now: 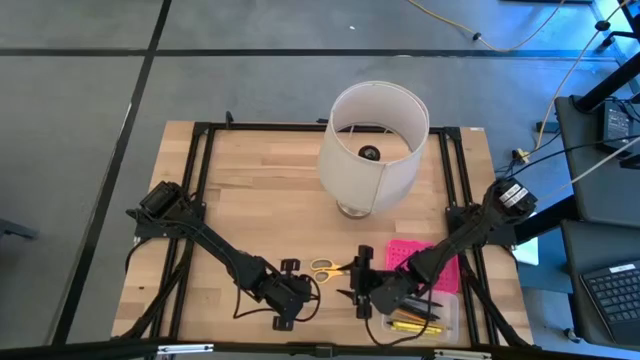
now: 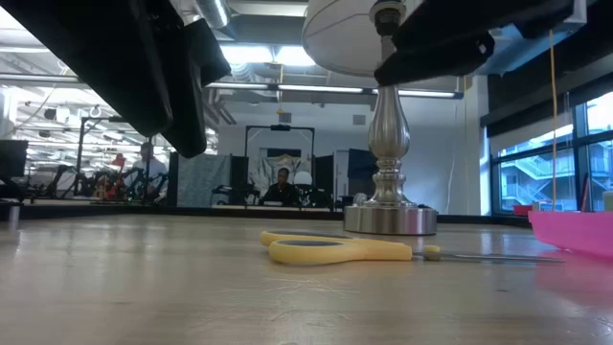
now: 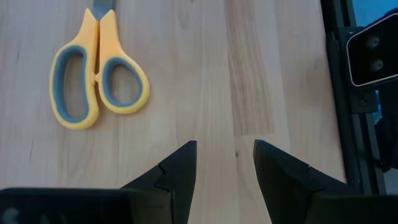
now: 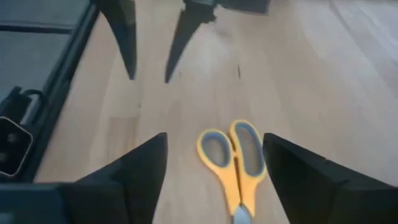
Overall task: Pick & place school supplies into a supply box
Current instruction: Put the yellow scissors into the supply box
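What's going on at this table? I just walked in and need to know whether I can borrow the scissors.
The right arm is closing in on the small yellow-handled scissors, which lie flat on the wooden table in front of the white lamp. The left pincer and the right pincer are both open, and neither touches the scissors. The clear supply box next to a pink basket with holes sits open beside the right arm, with pencils already inside.
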Controlling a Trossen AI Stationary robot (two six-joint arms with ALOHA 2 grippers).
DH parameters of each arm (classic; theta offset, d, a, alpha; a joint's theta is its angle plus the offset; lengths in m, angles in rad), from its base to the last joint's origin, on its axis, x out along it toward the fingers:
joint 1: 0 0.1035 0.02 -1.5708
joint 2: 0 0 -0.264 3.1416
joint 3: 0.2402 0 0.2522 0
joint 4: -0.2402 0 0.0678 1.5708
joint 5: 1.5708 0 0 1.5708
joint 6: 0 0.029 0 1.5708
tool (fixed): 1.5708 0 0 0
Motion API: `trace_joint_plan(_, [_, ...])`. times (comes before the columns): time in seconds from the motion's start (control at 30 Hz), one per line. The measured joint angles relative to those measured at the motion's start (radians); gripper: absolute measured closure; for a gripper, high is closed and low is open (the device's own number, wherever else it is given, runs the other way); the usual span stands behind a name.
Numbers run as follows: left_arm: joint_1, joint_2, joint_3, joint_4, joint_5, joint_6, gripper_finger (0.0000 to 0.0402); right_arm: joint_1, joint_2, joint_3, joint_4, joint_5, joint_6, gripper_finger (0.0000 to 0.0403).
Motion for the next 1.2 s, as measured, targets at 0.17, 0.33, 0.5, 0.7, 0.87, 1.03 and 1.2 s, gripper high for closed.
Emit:
trace_joint_plan(0.17, [0.0,0.0,0.0,-0.003,-0.008,0.0,0.0249,0.0,0.059,-0.013,0.07,0.03,-0.014,0.012])
trace_joint_plan(0.33, [0.0,0.0,0.0,-0.011,-0.011,0.0,0.0249,-0.026,0.122,-0.013,0.161,0.033,-0.051,0.0119])
trace_joint_plan(0.5, [0.0,0.0,0.0,-0.014,-0.028,0.0,0.0249,-0.071,0.162,-0.011,0.191,0.0,-0.063,0.0119])
trace_joint_plan(0.7, [0.0,0.0,0.0,-0.019,-0.034,0.0,0.0249,-0.114,0.208,-0.012,0.212,-0.021,-0.067,0.0134])
trace_joint_plan(0.87, [0.0,0.0,0.0,-0.022,-0.035,0.0,0.0249,-0.145,0.236,-0.012,0.231,-0.061,-0.111,0.0158])
trace_joint_plan(1.03, [0.0,0.0,0.0,-0.022,-0.035,0.0,0.0249,-0.165,0.249,-0.011,0.234,-0.103,-0.119,0.0176])
trace_joint_plan(1.2, [0.0,0.0,0.0,-0.022,-0.035,0.0,0.0249,-0.182,0.254,-0.011,0.235,-0.125,-0.119,0.0188])
